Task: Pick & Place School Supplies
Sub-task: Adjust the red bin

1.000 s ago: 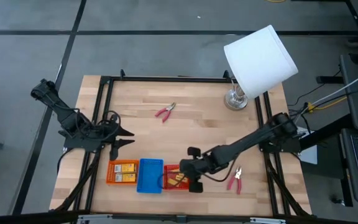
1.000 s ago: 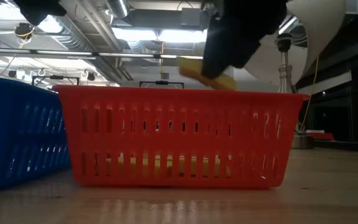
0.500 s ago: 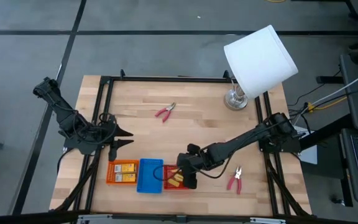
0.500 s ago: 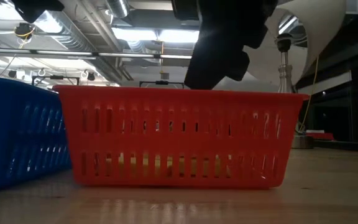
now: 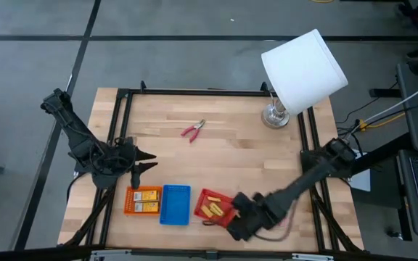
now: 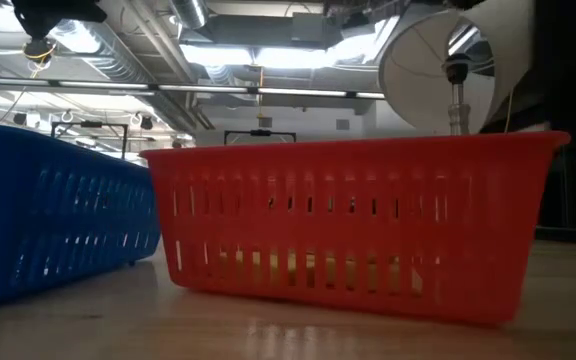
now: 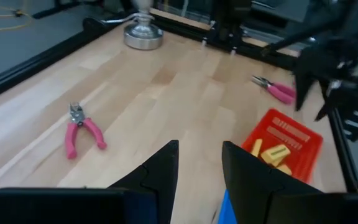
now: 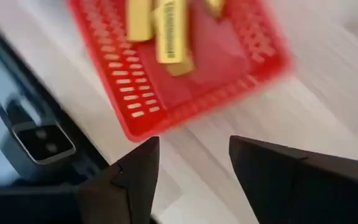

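The red mesh tray (image 5: pixel 212 206) (image 6: pixel 353 230) stands askew near the table's near edge, with yellow packets (image 8: pixel 166 31) (image 5: pixel 209 209) lying on its floor. My right gripper (image 5: pixel 232 217) (image 8: pixel 191 146) is open and empty, low over the table just off the tray's near right corner. My left gripper (image 5: pixel 151 161) (image 7: pixel 199 155) hovers open and empty at the table's left. One pink-handled tool (image 5: pixel 192 129) lies flat toward the far side. Another pink-handled tool (image 7: pixel 278 91) lies on the table beside my right arm. My right gripper's fingers (image 8: pixel 138 168) stand right beside the red tray's near corner (image 8: pixel 129 130); I cannot tell whether they touch it. Nothing is between them.
A blue tray (image 5: pixel 175 204) and an orange tray (image 5: pixel 144 201) holding orange packets stand left of the red one. A white-shaded lamp (image 5: pixel 303 69) stands at the far right. A black frame (image 5: pixel 194 92) rims the table. Bare wood lies in the middle.
My right gripper has let go of a yellow packet over the red tray, then swung toward the table's near edge and right. The red tray has turned askew and slid a little to the right. My left gripper has kept its place.
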Available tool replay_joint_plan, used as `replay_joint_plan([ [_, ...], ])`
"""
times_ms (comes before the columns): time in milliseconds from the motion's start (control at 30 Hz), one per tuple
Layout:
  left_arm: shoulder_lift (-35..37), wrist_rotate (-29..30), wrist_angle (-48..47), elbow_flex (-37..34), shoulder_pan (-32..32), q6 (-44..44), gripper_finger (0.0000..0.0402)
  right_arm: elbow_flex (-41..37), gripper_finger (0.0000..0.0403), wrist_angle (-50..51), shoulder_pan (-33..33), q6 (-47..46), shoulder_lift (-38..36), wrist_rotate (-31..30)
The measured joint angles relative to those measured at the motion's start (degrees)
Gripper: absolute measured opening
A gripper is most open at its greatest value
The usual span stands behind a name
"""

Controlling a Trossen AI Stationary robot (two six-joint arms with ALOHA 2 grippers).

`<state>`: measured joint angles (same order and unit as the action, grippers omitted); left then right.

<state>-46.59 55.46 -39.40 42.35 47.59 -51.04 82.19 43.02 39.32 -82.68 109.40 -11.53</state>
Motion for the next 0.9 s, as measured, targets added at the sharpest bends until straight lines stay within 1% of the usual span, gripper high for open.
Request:
replay_joint_plan([
  [133, -2.69, 0.61, 0.13, 0.00, 0.00, -3.07, 0.0120, 0.00, 0.0189, 3.21, 5.40, -17.71, -2.96, -9.68],
  [200, -3.92, 0.57, 0.13, 0.00, 0.00, -4.72, 0.0120, 0.00, 0.0187, 5.23, 7.41, -24.44, -4.56, -12.85],
  [267, -4.91, 0.53, 0.16, 0.00, 0.00, -6.63, 0.0120, 0.02, 0.0185, 8.93, 9.63, -33.10, -5.57, -12.47],
  [333, -5.70, 0.59, 0.18, 0.00, 0.00, -8.72, 0.0121, 0.00, 0.0183, 12.96, 12.02, -40.56, -5.57, -9.01],
  [367, -6.00, 0.73, 0.17, 0.00, 0.00, -9.74, 0.0121, -0.02, 0.0181, 14.05, 13.05, -42.00, -5.49, -7.11],
  [433, -6.47, 1.58, 0.51, 0.00, 0.00, -11.28, 0.0120, -0.02, 0.0178, 14.04, 14.09, -42.47, -5.48, -4.59],
  [467, -6.66, 1.88, 0.97, 0.00, 0.00, -11.72, 0.0120, -0.02, 0.0176, 13.80, 14.04, -42.06, -5.48, -4.82],
  [567, -6.68, 2.45, 3.01, -0.02, 0.00, -11.08, 0.0118, -0.02, 0.0166, 14.73, 12.27, -39.42, -5.48, -8.05],
  [600, -6.68, 2.56, 3.44, -0.02, 0.00, -10.71, 0.0118, -0.19, 0.0162, 15.24, 11.26, -37.83, -5.32, -8.34],
  [667, -6.68, 3.15, 3.99, -0.02, 0.00, -10.33, 0.0118, -0.76, 0.0153, 15.29, 9.11, -33.79, -4.55, -6.82],
  [767, -6.68, 3.46, 4.10, -0.02, -0.07, -10.33, 0.0118, -1.77, 0.0131, 13.66, 5.67, -27.57, -3.20, -3.14],
  [900, -6.66, 3.48, 5.05, -0.02, -0.07, -10.28, 0.0118, -3.72, 0.0089, 11.69, 2.64, -23.05, -2.58, -2.34],
])
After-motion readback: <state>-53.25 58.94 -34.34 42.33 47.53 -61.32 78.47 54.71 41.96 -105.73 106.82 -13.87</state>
